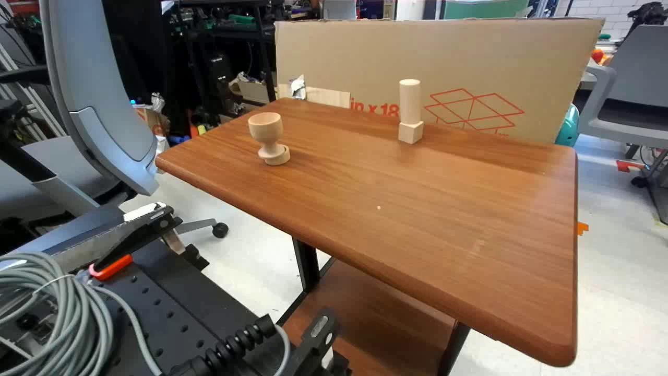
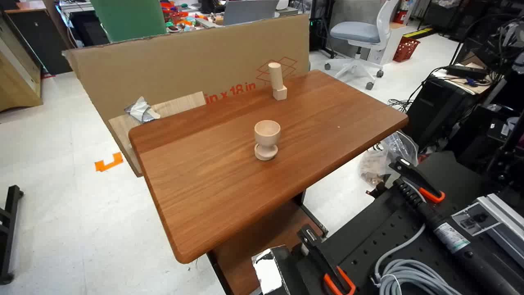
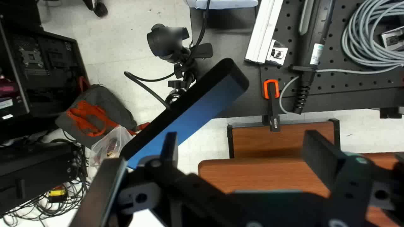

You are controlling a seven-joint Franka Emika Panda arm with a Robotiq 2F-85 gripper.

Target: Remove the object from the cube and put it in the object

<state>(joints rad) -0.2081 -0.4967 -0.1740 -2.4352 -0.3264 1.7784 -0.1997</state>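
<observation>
plainly, the cylinder (image 1: 410, 103) stands on the cube (image 1: 409, 132), apart from the hand (image 3: 241, 151).

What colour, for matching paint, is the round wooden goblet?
Pale beige goblet, clearest in an exterior view.

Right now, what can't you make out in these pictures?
Both exterior views: whether the cylinder reaches into the cube, whose sides would hide it.
Both exterior views: the inside of the cup, partly hidden by its near wall.
Wrist view: much of the table, behind the tool and past the bottom edge.
Wrist view: print on the label, too small.
An exterior view: the coil, cut by the bottom edge.
</observation>
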